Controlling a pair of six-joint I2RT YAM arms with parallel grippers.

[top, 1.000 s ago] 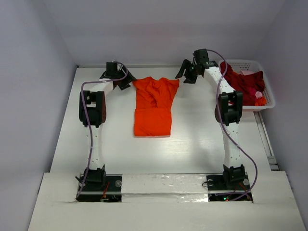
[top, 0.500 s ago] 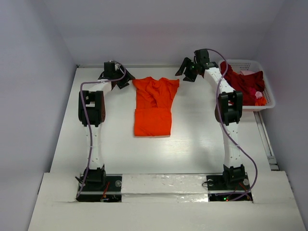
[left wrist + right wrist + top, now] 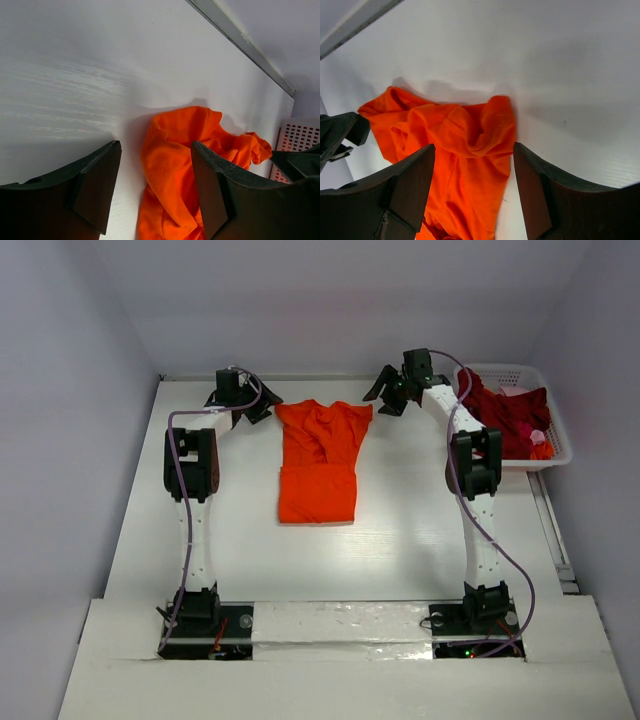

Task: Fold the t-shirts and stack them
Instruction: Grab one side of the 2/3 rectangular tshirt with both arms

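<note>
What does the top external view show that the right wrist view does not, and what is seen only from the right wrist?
Only the top external view: the white basket holding dark red t-shirts, and the flat lower half of the orange t-shirt. Only the right wrist view: the inner faces of the right fingers from close, standing apart with nothing gripped, framing the shirt's crumpled upper part. Both: the orange t-shirt lying on the white table, and the left gripper beside it.
</note>
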